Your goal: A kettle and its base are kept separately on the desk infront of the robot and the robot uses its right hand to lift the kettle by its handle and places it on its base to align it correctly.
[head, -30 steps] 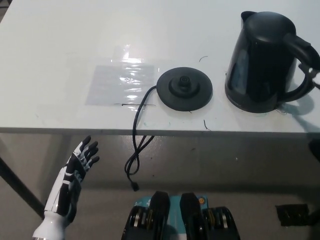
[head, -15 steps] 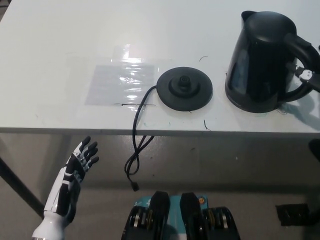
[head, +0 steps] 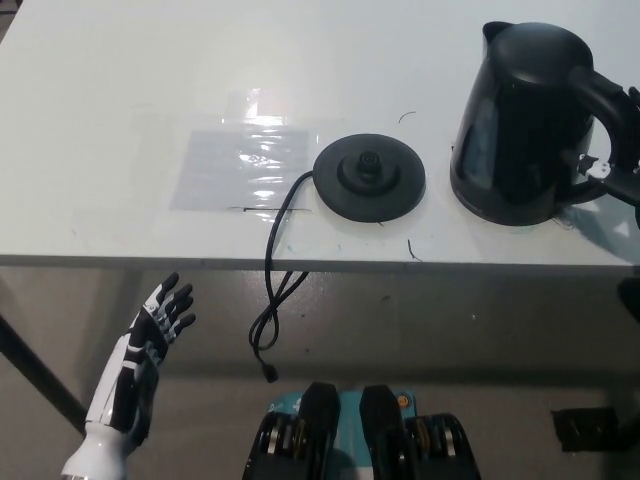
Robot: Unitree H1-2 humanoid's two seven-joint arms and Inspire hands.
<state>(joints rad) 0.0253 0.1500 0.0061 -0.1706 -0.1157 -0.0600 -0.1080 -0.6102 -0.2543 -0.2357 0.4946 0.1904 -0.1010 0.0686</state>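
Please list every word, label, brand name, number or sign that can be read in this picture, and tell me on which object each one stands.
None: no readable text shows in the head view.
Kettle: plain black, no brand or label visible.
Base: plain black, no marking legible.
Desk: only a clear plastic sheet and a few small dark scratch marks, not letters.
Left hand and right hand: no writing visible.

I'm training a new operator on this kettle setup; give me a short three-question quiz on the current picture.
1. True or false: the black plastic kettle sits on the round black base.
2. Where does the base's black cord go? A) over the desk's front edge B) under the kettle
3. Which hand hangs below the white desk?

Key: 1 false, they stand apart; 2 A; 3 the white left hand.
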